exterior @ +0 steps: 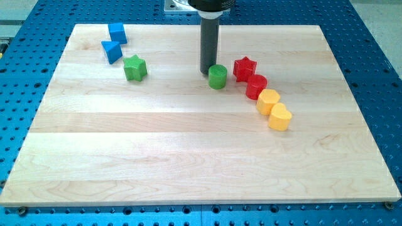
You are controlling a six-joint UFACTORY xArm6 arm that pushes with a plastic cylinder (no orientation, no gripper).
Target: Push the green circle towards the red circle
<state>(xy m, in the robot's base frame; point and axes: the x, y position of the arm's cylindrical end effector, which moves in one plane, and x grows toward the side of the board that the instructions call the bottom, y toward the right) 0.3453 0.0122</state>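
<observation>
The green circle (218,76) sits on the wooden board a little above the middle. The red circle (256,86) lies to its right and slightly lower, a short gap away. My tip (206,71) is at the green circle's upper left edge, touching or nearly touching it. The dark rod rises straight up from there to the view's top.
A red star (244,68) sits just above the red circle. A yellow hexagon-like block (268,100) and a yellow heart (280,117) trail down to the right of it. A green star (134,68), a blue triangle (112,51) and a blue cube (117,32) lie at the upper left.
</observation>
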